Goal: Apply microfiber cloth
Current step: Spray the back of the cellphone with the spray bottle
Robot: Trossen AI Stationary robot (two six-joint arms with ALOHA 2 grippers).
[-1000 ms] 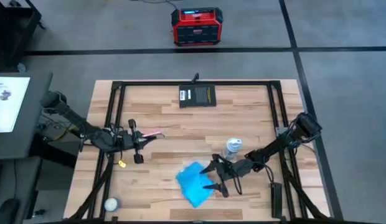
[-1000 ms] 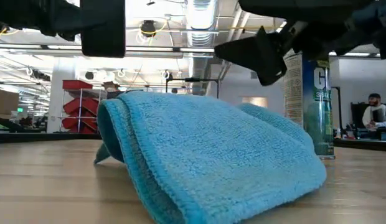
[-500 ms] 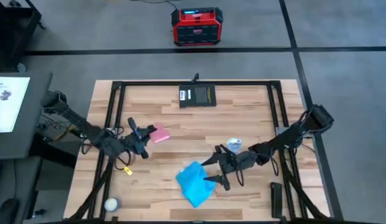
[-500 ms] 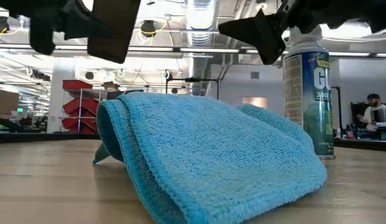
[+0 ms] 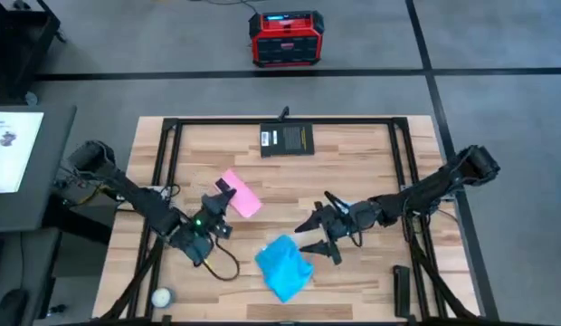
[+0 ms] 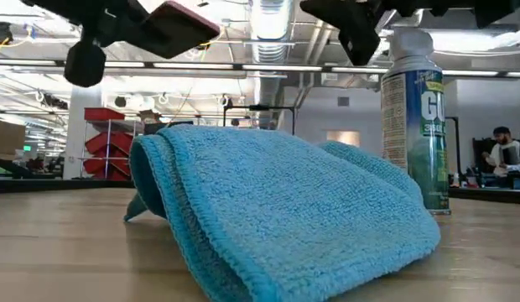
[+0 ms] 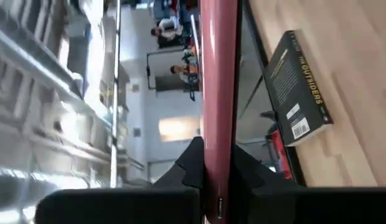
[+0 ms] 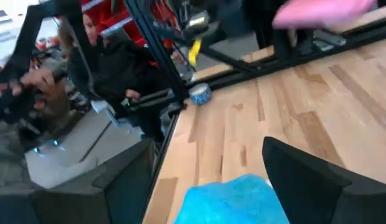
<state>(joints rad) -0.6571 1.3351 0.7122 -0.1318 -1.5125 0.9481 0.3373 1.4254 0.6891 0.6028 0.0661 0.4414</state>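
Right gripper [image 5: 318, 235] fingers spread, empty, just beside the microfiber cloth [image 5: 283, 265], which lies crumpled on the bench; nearer arm. Left gripper [image 5: 221, 197] clenched on pink phone [image 5: 241, 196], farther off.

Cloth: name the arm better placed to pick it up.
Right. Its open claw hovers beside the cloth, empty. The left claw is shut on the phone, so it is occupied.

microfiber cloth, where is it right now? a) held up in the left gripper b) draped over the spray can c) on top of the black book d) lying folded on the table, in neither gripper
d: the microfiber cloth lies bunched on the wood, the open right gripper is just beside it, and the left gripper holds the pink phone instead.
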